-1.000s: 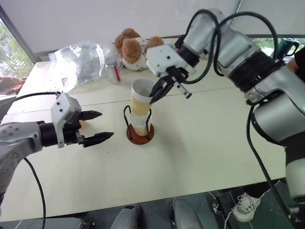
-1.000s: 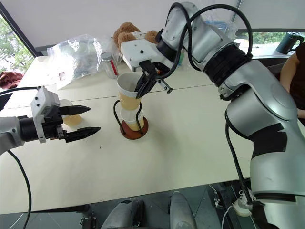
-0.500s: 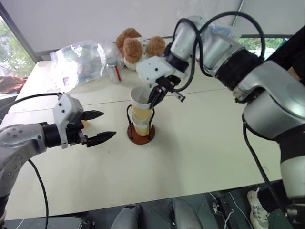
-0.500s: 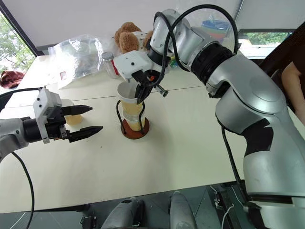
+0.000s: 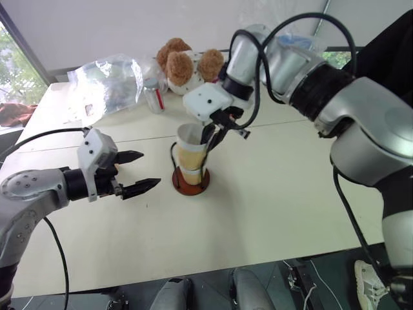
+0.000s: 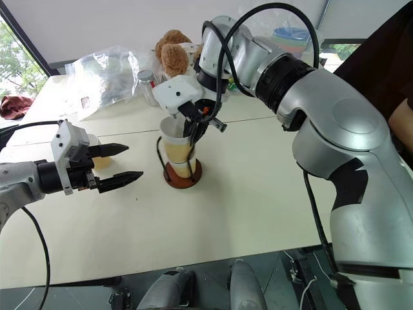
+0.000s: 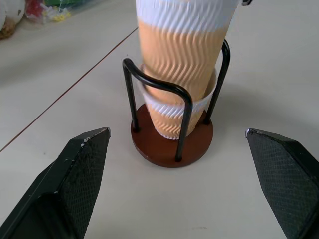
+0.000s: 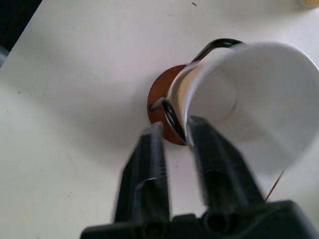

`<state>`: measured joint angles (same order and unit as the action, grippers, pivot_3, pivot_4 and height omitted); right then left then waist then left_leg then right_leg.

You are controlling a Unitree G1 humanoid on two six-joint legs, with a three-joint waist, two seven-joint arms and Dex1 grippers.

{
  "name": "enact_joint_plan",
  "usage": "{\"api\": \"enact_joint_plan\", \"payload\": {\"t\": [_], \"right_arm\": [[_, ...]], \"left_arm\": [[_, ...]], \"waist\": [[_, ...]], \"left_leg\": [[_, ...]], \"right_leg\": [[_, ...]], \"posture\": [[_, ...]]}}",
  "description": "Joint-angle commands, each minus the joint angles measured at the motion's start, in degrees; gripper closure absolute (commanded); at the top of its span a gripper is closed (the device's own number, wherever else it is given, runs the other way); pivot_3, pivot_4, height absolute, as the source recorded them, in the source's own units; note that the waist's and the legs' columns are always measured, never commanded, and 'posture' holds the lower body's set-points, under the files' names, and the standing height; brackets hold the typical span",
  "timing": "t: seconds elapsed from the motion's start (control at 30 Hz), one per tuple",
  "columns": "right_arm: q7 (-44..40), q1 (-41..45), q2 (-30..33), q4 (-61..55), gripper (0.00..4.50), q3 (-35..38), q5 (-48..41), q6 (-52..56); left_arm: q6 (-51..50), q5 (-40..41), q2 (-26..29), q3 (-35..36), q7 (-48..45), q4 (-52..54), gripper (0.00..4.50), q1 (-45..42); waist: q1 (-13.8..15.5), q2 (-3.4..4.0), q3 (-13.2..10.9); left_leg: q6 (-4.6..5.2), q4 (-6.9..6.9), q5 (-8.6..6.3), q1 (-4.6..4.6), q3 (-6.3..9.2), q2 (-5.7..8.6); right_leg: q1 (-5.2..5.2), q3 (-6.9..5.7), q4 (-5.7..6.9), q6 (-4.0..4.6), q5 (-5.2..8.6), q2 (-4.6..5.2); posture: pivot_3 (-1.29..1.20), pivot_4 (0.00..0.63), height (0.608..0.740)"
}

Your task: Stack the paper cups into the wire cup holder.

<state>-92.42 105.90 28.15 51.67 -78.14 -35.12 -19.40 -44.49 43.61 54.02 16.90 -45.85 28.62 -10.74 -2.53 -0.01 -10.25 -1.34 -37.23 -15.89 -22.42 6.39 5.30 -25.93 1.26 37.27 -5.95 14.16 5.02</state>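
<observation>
The wire cup holder stands mid-table on its red-brown disc base. Two paper cups are nested in it, the upper cup leaning a little inside the lower cup. My right gripper points down over the upper cup's rim, one finger inside and one outside. Its fingers stand slightly apart, so it is open. To the left of the holder, my left gripper is open and level, aimed at the holder with nothing in it. Another paper cup sits partly hidden behind it.
At the back of the table lie a teddy bear, a crumpled clear plastic bag and a small jar. Wrapped pastel bowls sit far back. A person in dark clothing stands at the right.
My right gripper has brought the upper cup down into the holder, onto the lower cup, and its fingers have parted. My left gripper has stayed put.
</observation>
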Motion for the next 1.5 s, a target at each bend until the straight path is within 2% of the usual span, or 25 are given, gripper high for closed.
{"api": "enact_joint_plan", "payload": {"t": [0.03,0.23,0.43,0.57,0.77,0.9,1.03,1.5], "right_arm": [[-0.08,2.70,0.37,-0.21,2.11,2.62,-2.00,-0.08],[-0.08,-0.73,5.06,-0.27,2.11,13.63,-3.70,4.17],[0.89,-11.09,11.07,-5.36,2.11,37.15,-5.62,21.25],[15.28,-29.37,18.25,-26.73,2.11,53.63,-13.00,39.71],[29.40,-51.49,22.34,-53.95,2.11,69.10,-19.99,55.48],[33.80,-58.35,22.11,-62.52,2.11,74.50,-21.65,60.95],[31.89,-63.60,23.18,-70.23,2.11,74.47,-20.43,63.68],[32.72,-62.69,20.31,-71.99,2.11,74.65,-15.14,65.67]], "left_arm": [[1.36,-0.77,0.28,0.89,0.19,0.74,0.00,-1.29],[4.75,-4.88,2.14,2.24,-0.69,-2.24,0.00,-3.20],[9.72,-10.31,8.14,5.28,-5.75,-9.05,0.00,-2.58],[17.80,-17.65,15.15,5.88,-11.05,-17.79,0.00,-2.44],[27.80,-22.51,21.32,2.10,-22.14,-30.74,0.00,-4.18],[31.83,-25.17,20.59,-4.59,-26.08,-37.26,0.00,-12.08],[38.79,-31.31,18.29,-13.87,-31.79,-44.35,0.00,-19.56],[54.92,-44.53,6.82,-25.42,-34.12,-66.45,0.00,-34.37]], "waist": [[0.00,0.00,0.00],[0.15,-0.01,0.00],[0.45,-0.05,0.03],[0.88,-0.06,0.03],[1.56,0.01,-0.01],[1.87,-0.08,0.02],[1.88,-0.09,0.03],[1.81,-0.18,0.06]], "left_leg": [[0.00,0.00,0.00,0.00,0.00,0.00],[-0.01,0.01,0.00,-0.02,0.01,0.00],[0.00,-0.06,-0.01,-0.02,-0.01,0.02],[0.02,0.03,-0.02,-0.03,0.01,-0.02],[0.07,0.05,-0.05,-0.12,-0.30,-0.05],[0.35,-0.17,-0.20,-0.16,-0.35,-0.06],[0.65,-0.54,-0.37,-0.02,-0.29,-0.06],[0.78,-0.92,-0.45,-0.04,-0.29,-0.02]], "right_leg": [[0.00,0.00,0.00,0.00,0.00,0.00],[-0.01,0.00,-0.02,0.00,0.00,0.00],[0.10,-0.02,-0.08,0.01,-0.01,0.02],[0.07,-0.02,-0.08,0.05,-0.03,0.03],[-0.18,0.00,-0.05,0.05,-0.03,0.12],[-0.09,-0.04,-0.05,0.10,-0.08,0.13],[0.31,-0.21,-0.08,0.10,-0.09,0.09],[0.48,-0.25,-0.08,-0.06,-0.19,0.00]], "posture": [[0.00,0.150,0.740],[0.00,0.150,0.740],[0.00,0.150,0.740],[0.00,0.150,0.740],[0.00,0.150,0.740],[0.00,0.150,0.740],[0.00,0.150,0.740],[0.00,0.150,0.740]]}}
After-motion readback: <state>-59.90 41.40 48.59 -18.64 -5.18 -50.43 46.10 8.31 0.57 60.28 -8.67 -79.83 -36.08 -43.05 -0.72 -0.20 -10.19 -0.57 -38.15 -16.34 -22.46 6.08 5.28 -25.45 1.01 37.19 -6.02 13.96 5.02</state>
